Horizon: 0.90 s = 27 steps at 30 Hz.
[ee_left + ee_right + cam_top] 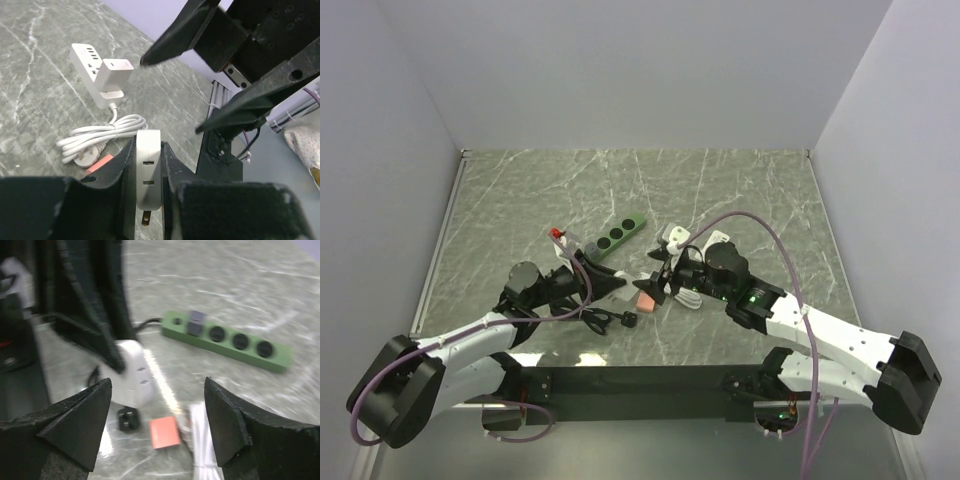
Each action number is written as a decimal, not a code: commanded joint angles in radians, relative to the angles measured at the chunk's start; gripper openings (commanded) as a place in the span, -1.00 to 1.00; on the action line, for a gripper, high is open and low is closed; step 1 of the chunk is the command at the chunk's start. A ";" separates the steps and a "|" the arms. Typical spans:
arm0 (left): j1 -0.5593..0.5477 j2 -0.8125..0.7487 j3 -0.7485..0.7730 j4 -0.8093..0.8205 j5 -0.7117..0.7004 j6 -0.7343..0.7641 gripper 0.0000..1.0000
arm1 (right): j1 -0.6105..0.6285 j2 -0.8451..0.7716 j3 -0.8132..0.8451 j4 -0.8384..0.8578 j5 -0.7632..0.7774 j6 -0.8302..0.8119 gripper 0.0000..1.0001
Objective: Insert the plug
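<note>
Now, with the left pincer clamped on the white plug and the right pincer spread apart, bring it between the right pincer's open fingers, to hand it over

Green power strip, white plug, white coiled cable, salmon-pink block, grey-green tabletop veined in white.

1. Left arm and right arm: white link shells, black joint housings.
2. Purple cables loop along both.
3. Green light on the right arm.
4. Left pincer and right pincer: matte black, wedge-shaped fingers.
</note>
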 commanded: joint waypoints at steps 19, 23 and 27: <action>0.004 -0.058 -0.049 0.169 0.169 0.005 -0.99 | -0.050 0.130 0.045 0.082 -0.416 -0.012 0.52; 0.004 -0.060 -0.055 0.194 0.184 0.000 -0.99 | -0.050 0.153 0.062 0.102 -0.466 -0.009 0.43; 0.004 -0.063 -0.058 0.205 0.192 0.000 -0.99 | -0.052 0.195 0.082 0.115 -0.527 -0.007 0.19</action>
